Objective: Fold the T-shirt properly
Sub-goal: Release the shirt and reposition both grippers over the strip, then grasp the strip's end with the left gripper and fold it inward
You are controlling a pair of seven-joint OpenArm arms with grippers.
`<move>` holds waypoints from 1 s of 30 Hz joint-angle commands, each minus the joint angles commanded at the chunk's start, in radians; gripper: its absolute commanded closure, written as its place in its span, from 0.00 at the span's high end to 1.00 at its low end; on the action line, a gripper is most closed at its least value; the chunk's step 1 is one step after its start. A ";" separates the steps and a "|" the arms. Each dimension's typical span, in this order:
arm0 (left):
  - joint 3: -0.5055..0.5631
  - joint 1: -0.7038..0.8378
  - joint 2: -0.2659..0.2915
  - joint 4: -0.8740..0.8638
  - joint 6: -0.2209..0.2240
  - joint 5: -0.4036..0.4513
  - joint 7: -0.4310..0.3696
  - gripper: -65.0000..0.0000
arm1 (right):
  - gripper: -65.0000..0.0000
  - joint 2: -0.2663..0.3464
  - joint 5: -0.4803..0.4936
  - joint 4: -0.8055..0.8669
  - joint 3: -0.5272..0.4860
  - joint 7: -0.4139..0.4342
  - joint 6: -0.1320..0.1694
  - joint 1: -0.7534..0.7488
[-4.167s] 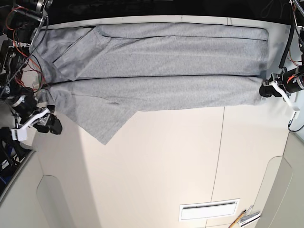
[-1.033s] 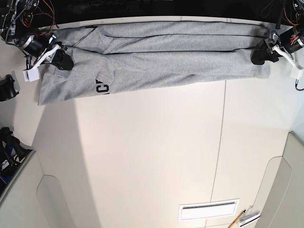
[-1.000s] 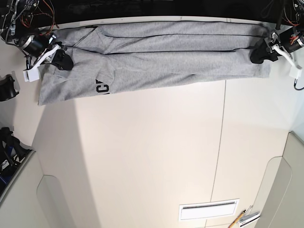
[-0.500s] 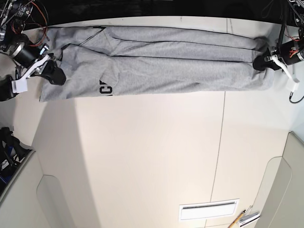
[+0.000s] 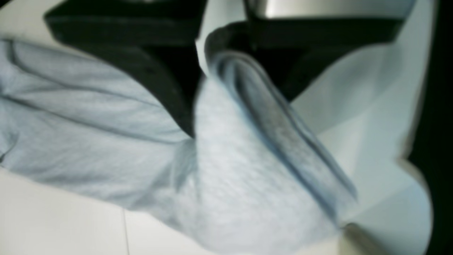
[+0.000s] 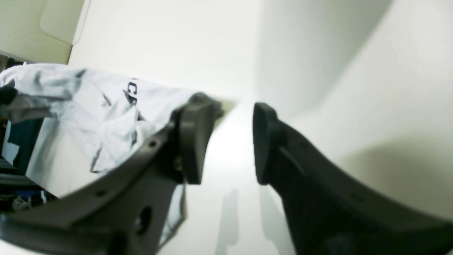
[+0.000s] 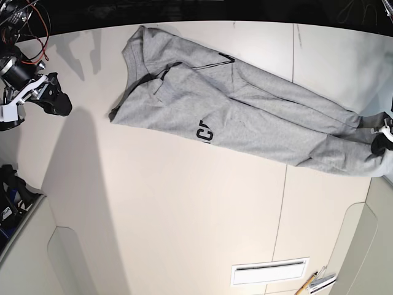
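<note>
With left gripper (image 7: 381,144): pinched onto a bunched end of T-shirt (image 7: 258,117), body trailing askew towards right gripper | with right gripper (image 6: 228,145): parted, empty, well apart from cloth | seemingly mid-reposition (lettering half hidden) | next: straighten, lay flat, then refold
</note>
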 joint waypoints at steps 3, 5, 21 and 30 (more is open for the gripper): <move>0.139 0.030 0.021 0.147 0.007 0.068 0.002 0.00 | 0.34 0.000 0.000 0.000 0.000 -0.004 0.000 0.000; 0.242 0.025 0.043 0.209 0.049 0.127 -0.019 0.00 | 0.34 0.000 0.012 0.000 0.000 -0.017 0.000 -0.003; 0.755 0.008 0.174 0.237 0.085 0.353 -0.296 0.65 | 0.54 -0.146 0.086 -0.004 -0.071 -0.035 0.012 -0.184; 0.763 0.007 0.258 0.237 0.084 0.267 -0.266 0.65 | 0.63 -0.223 -0.011 -0.129 -0.246 0.039 0.011 -0.098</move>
